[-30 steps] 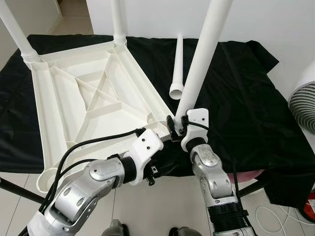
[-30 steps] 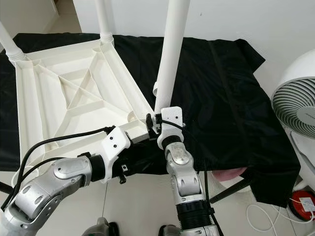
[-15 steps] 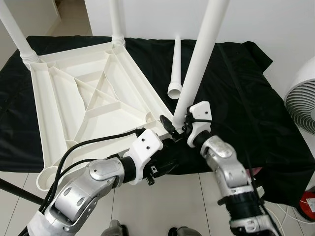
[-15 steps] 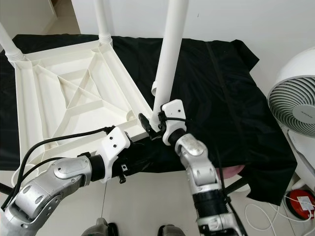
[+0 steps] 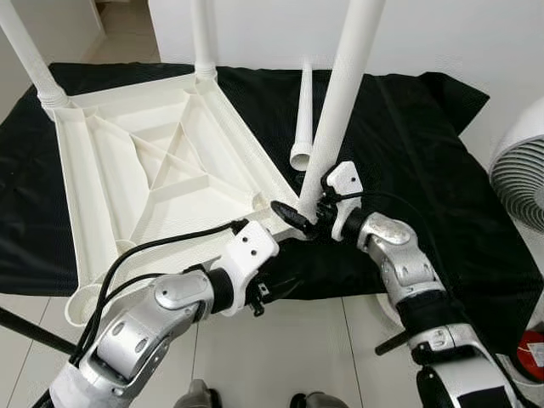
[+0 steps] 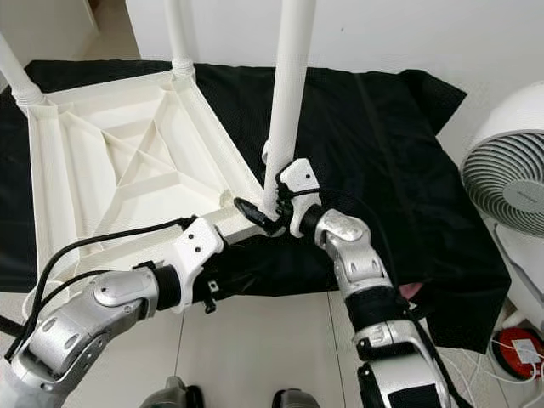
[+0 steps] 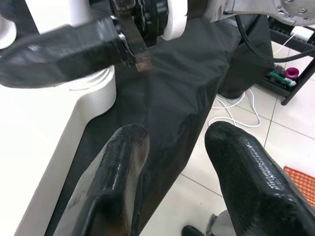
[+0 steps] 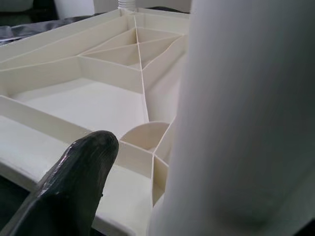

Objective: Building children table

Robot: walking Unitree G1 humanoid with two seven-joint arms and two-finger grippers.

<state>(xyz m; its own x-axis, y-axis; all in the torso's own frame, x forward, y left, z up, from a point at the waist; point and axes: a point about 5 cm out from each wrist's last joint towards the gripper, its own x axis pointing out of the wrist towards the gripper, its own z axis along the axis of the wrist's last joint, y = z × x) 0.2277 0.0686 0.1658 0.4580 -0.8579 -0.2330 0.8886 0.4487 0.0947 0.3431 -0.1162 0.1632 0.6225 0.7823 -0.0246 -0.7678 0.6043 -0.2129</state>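
Right gripper (image 5: 308, 212) open around upright table leg (image 5: 340, 93) at inverted tabletop's (image 5: 161, 170) near corner; left wrist view shows left gripper (image 7: 177, 167) fingers apart over black cloth (image 7: 167, 98).

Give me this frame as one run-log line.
stage: third leg at near corner socket | right gripper: open around leg base | left gripper: open, below tabletop edge | spare leg: on cloth
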